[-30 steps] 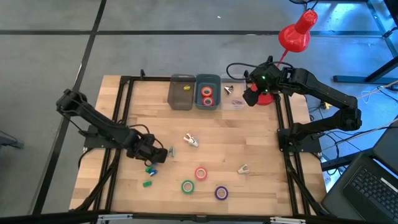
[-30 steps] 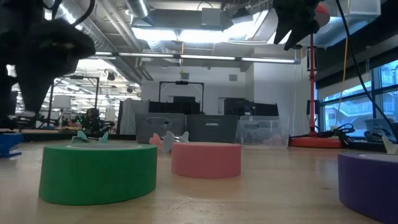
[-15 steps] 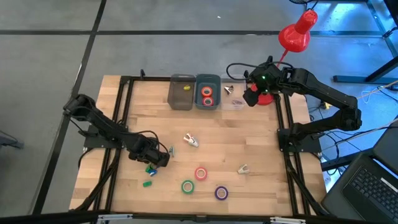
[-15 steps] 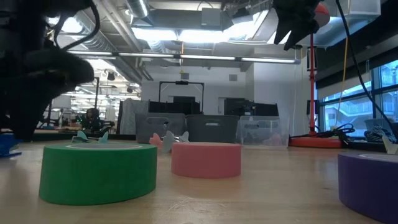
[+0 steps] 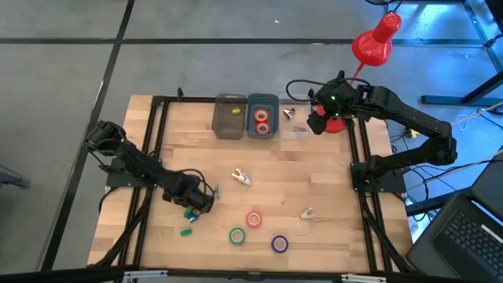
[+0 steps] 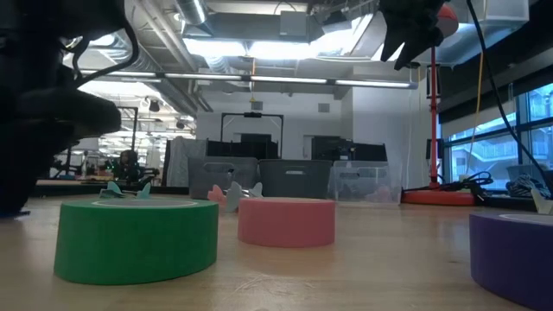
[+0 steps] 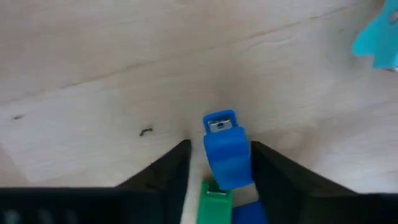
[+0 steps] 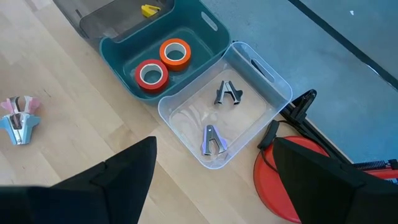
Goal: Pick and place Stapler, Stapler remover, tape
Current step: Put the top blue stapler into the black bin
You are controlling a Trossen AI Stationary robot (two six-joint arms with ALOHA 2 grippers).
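From above, the left hand [image 5: 198, 202] sits low over the wooden surface [image 5: 330, 173] at its left-front part, right on a small blue stapler [image 5: 189, 212], with a green stapler [image 5: 186, 232] lying just beside and nearer the front edge; the right hand [image 5: 316, 122] hangs by the far right corner over the clear bin [image 5: 302, 131], fingers spread wide with nothing in them. Loose tape rolls in red [image 5: 254, 219], green [image 5: 236, 235] and purple [image 5: 279, 244] lie near the front, a staple remover [image 5: 306, 213] to their right, another remover [image 5: 241, 178] mid-surface. At table height, the green roll [image 6: 136, 238], pink-red roll [image 6: 286, 220] and purple roll [image 6: 514, 255] fill the front, and the left arm is a dark mass at the left. Through the left wrist camera, the blue stapler [image 7: 224, 149] lies between the two fingers [image 7: 168, 168], its long axis running straight out along the gap with the metal nose pointing away from the wrist; the fingers flank its sides, partly apart, and I can't tell if they are touching it yet. It looks like a light, stiff, smooth plastic piece, so it may slip; best squeezed across the narrow sides near the middle. Through the right wrist camera, the teal bin [image 8: 205, 18] holds a red roll [image 8: 151, 74] and an orange roll [image 8: 175, 53]; the clear bin holds two removers [image 8: 228, 93].
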